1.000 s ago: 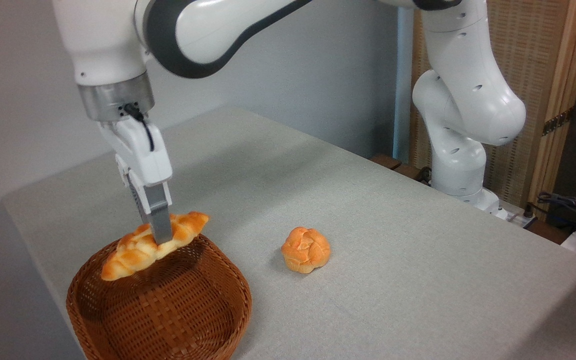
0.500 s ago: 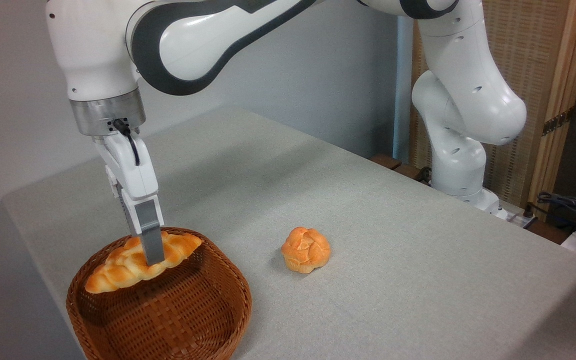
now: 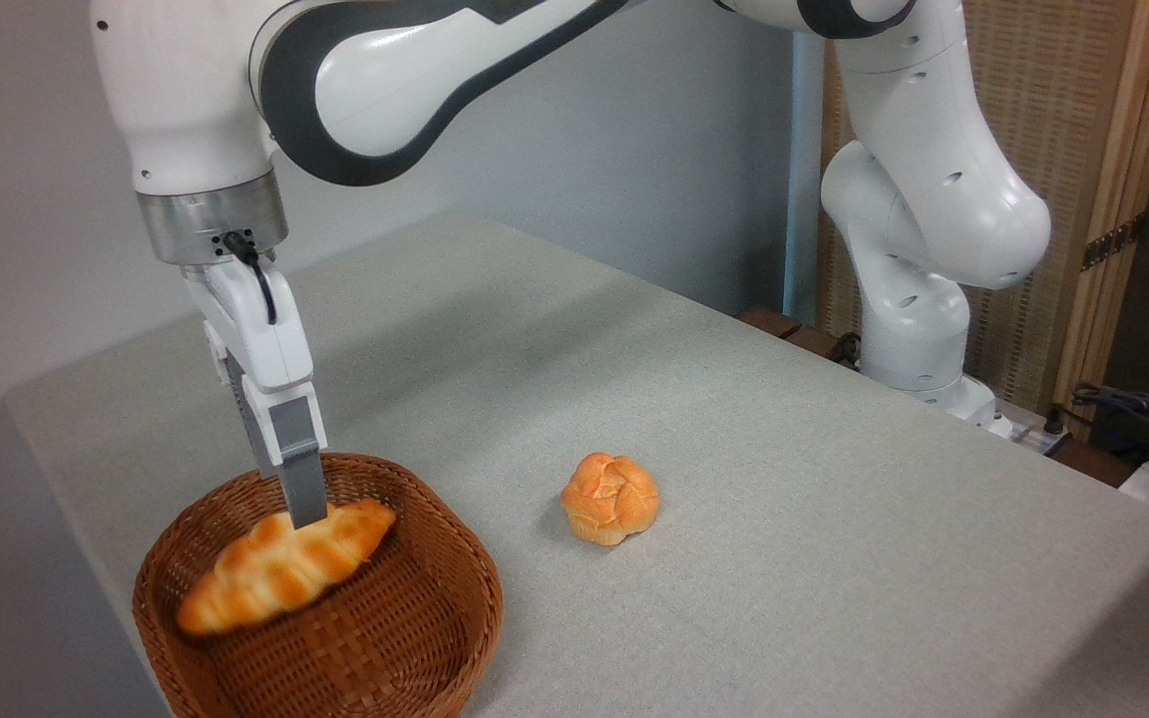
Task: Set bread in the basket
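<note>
Golden and a little blurred, the braided loaf (image 3: 285, 566) has dropped out of the gripper (image 3: 301, 509) into the wicker basket (image 3: 455, 608) at the table's near left corner, the fingers apparently parted above it, so the placing looks done.

Scene was bright, evenly lit, soft diffuse light from above; faint shadows lay on table (image 3: 734, 449) beside bun (image 3: 610, 498); bread (image 3: 285, 563) was motion-blurred, lower end smeared; mild sheen showed on white arm (image 3: 415, 70); rest was sharp
</note>
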